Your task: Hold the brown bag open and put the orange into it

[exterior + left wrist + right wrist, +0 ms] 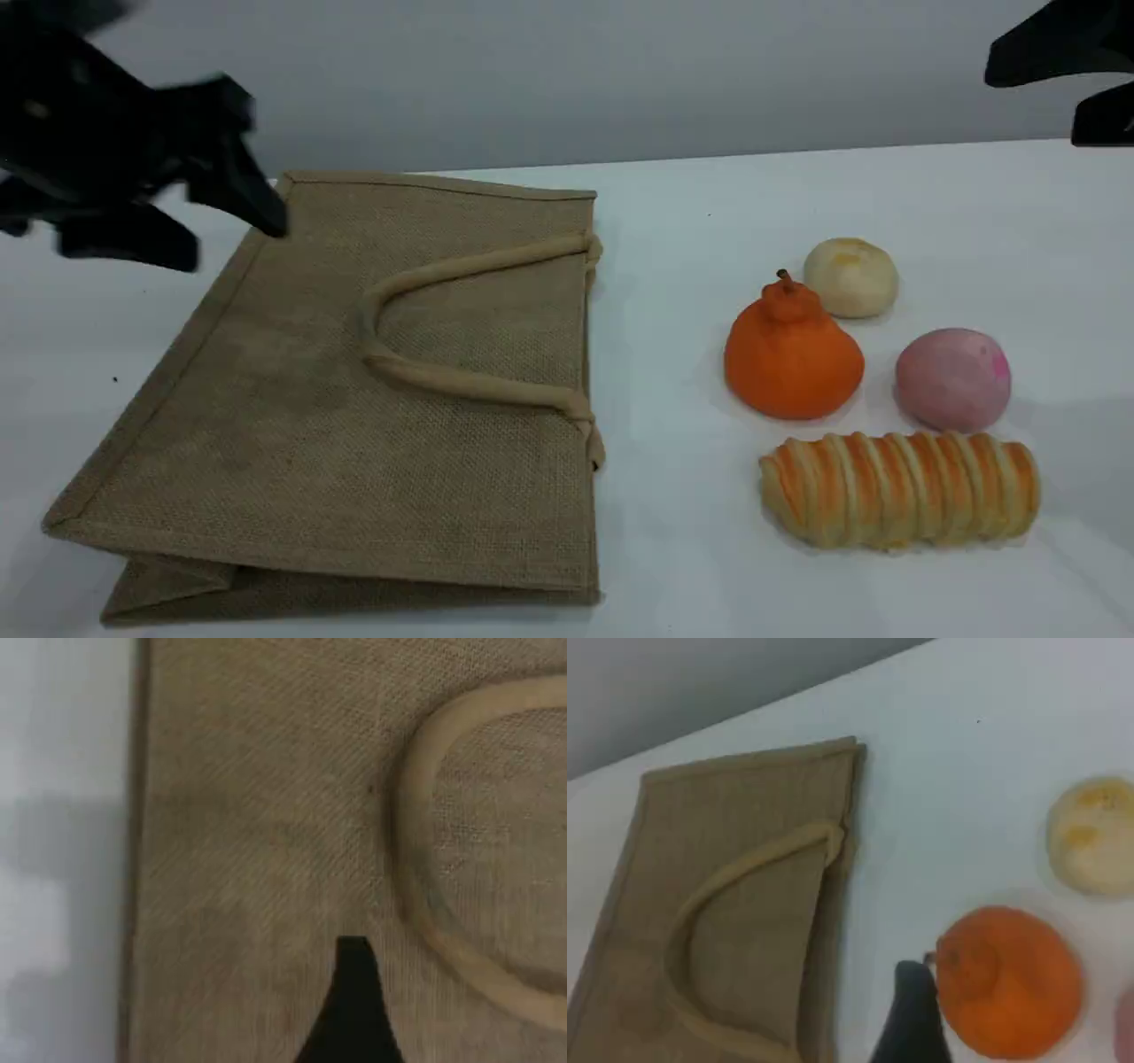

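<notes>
Below the left gripper [177,213], the brown bag [372,399] lies flat on the white table [691,266], folded shut w/ its mouth edge on the side facing the fruit; nothing shows inside it. One beige handle [443,377] lies looped on the upper panel, ends at the mouth edge.

Left gripper hovers over the bag's closed side, away from the mouth, jaws spread wide, gripping nothing. In the left wrist view its fingertip [353,1010] sits over bare jute, the handle [416,877] curving just to the tip's right, the bag's trimmed edge and bare table off to its left.

Right gripper [1081,80] is only partly in frame at the top right corner of the scene view, up off the table, jaws apart, empty. In the right wrist view its fingertip [914,1019] appears just beside the orange [1007,981], which is to the tip's right; whether they touch I can't tell. The bag [735,912] is well off to the tip's left, w/ a strip of bare table between.

The orange [791,354] stands upright, stem up, on the table betw. bag mouth and a pink ball [952,379]. A pale round bun [850,276] sits just behind it, a striped bread loaf [899,489] just in front. Free table runs betw. the bag mouth and the orange, and behind the bun to the far edge.
</notes>
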{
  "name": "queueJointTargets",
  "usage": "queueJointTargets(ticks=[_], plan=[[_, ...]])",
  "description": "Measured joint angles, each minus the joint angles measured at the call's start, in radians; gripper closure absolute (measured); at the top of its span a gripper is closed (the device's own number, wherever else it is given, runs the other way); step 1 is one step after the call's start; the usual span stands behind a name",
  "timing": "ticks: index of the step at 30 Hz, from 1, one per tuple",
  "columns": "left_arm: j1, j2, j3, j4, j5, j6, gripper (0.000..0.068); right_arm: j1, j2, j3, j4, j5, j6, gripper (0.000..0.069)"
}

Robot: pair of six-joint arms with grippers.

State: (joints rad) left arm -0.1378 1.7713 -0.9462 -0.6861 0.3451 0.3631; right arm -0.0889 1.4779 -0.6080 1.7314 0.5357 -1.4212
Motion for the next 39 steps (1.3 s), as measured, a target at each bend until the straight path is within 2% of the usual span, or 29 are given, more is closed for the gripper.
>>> queueJointTargets(ticks=[2, 12, 18, 21, 29, 31, 34, 39], plan=[[-0.015, 0.049, -0.024, -0.003, -0.004, -0.002, 0.0157, 0.000, 0.014, -0.017, -0.001, 0.000, 0.004, 0.0200], [-0.027, 0.274, -0.179, -0.025, 0.018, -0.003, 0.0157, 0.000, 0.070, -0.049, -0.005, 0.007, 0.004, 0.0200], [-0.079, 0.352, -0.256, -0.025, 0.016, -0.003, 0.0157, 0.000, 0.070, -0.049, -0.008, 0.006, -0.004, 0.0200], [-0.096, 0.387, -0.277, -0.025, 0.007, -0.003, 0.0157, 0.000, 0.070, -0.049, -0.008, 0.005, -0.012, 0.0200], [-0.095, 0.413, -0.273, -0.021, -0.013, -0.004, 0.0170, 0.000, 0.069, -0.049, -0.007, 0.003, -0.020, 0.0200], [-0.095, 0.413, -0.273, -0.021, -0.014, -0.004, 0.0197, 0.000, 0.069, -0.049, -0.007, 0.000, -0.023, 0.0200], [-0.095, 0.413, -0.273, -0.020, -0.014, -0.004, 0.0285, 0.000, 0.069, -0.049, -0.007, 0.000, -0.026, 0.0200], [-0.095, 0.413, -0.273, -0.019, -0.008, -0.004, 0.0533, 0.000, 0.069, -0.049, -0.007, 0.000, -0.026, 0.0200]])
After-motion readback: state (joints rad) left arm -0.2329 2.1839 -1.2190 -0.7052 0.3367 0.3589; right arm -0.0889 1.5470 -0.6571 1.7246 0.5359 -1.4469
